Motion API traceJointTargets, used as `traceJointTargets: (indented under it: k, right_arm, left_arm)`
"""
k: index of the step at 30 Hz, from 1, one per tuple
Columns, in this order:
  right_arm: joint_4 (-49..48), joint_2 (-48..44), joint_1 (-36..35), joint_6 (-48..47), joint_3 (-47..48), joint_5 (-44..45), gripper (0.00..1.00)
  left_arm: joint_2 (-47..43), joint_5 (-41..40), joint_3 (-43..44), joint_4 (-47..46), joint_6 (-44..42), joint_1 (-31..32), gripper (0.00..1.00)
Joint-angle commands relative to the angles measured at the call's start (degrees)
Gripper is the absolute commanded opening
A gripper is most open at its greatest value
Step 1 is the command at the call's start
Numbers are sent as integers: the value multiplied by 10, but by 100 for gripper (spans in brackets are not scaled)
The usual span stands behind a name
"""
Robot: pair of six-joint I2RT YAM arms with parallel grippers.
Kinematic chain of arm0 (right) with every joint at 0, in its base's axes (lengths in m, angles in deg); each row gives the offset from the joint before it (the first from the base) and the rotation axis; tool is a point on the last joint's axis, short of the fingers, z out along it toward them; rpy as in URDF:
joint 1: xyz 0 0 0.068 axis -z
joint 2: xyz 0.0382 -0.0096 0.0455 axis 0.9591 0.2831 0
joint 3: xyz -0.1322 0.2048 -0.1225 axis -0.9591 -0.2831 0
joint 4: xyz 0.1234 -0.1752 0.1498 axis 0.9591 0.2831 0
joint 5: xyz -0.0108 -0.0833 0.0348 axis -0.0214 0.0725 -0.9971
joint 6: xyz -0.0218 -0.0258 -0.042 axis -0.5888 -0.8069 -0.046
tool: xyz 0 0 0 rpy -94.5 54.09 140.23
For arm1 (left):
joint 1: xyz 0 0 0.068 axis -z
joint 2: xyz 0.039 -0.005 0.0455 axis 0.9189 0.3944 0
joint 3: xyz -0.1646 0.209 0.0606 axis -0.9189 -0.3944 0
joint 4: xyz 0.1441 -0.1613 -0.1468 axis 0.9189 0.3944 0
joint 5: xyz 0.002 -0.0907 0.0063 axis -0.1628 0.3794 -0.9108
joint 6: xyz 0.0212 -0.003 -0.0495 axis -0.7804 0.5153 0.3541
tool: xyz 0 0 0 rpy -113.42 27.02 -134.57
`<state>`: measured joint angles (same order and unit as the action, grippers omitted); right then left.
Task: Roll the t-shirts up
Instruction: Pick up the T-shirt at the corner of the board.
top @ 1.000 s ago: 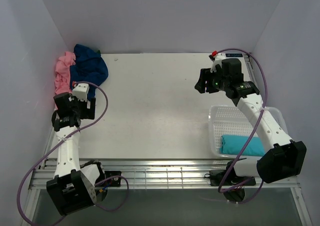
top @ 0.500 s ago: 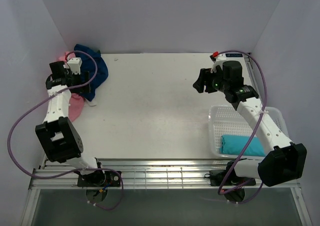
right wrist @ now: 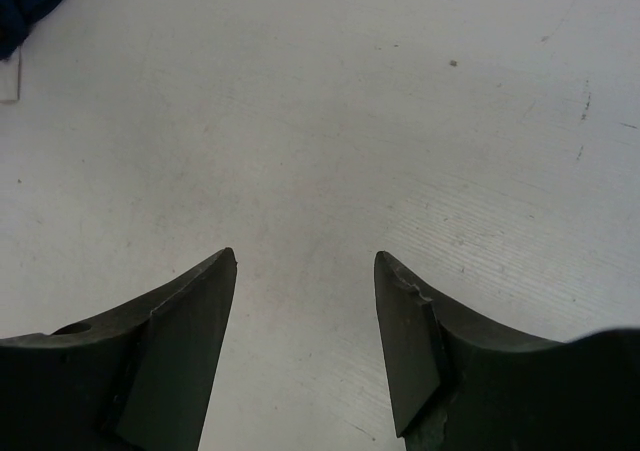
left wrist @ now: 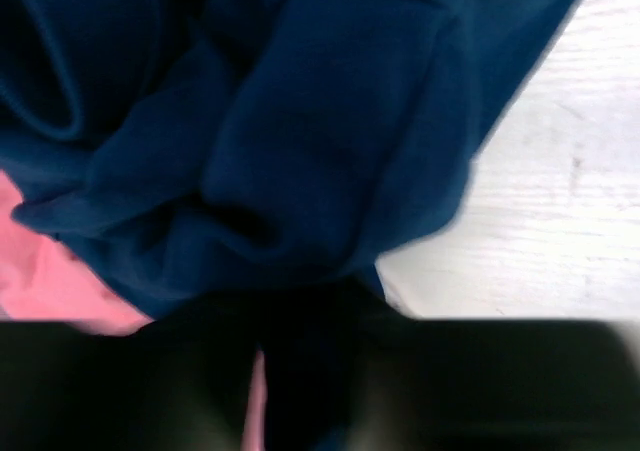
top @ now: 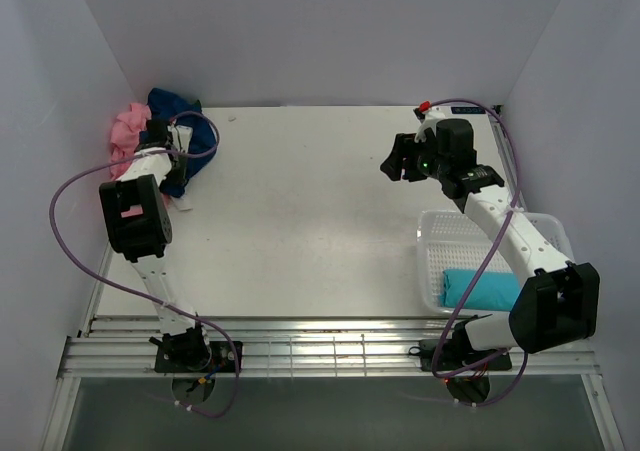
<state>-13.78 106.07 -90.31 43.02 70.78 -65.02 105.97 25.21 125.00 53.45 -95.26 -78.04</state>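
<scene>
Reaching across the counter to the far corner opposite the white mesh basket, the left arm has its pincer down on the heap of clothes there. The heap is a crumpled dark blue t-shirt with a pink t-shirt bunched against the side of it that faces away from the basket.

In the left wrist view, folds of blue cloth fill about half the picture. Pink shows at the lower left, and bare counter shows on the right. The pincer's own fingers are only a dark blur along the bottom edge, with a thin pink sliver between them. They are narrow and closing, but whether they are gripping cloth cannot be told.

A teal t-shirt lies inside the basket, at its near end. The right arm passes over the basket. The right pincer hangs over the counter beyond the basket's far end, on the side towards the heap. Its fingers stand wide apart, with only bare counter between them and nothing held. A corner of the blue cloth shows at the top left of the right wrist view, well apart from the fingers.
</scene>
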Motion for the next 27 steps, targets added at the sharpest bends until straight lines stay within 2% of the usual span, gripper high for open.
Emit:
traceJointTargets:
  k: [1,3,4,8,18,21,27]
  right_arm:
    - [-29,-9,-2,16,9,-11,64]
    - [-39,-12,-2,21,5,-13,63]
    - [-40,-13,-2,23,3,-15,63]
    - [-33,-14,-2,26,18,-18,63]
    - [-22,-4,-10,16,82,-42,61]
    - [-14,6,-15,6,99,-46,61]
    - [-1,23,-29,-13,137,-52,61]
  left_arm:
    - [-33,-28,22,-25,-8,-6,30]
    - [-26,-44,24,-22,-15,-7,8]
    - [-24,-49,27,-18,-14,-8,0]
    - [-72,-20,36,-8,2,-9,0]
    - [-188,146,86,27,45,-10,0]
    - [-224,220,91,-8,48,-9,0]
    - [-265,385,183,-21,83,0,0]
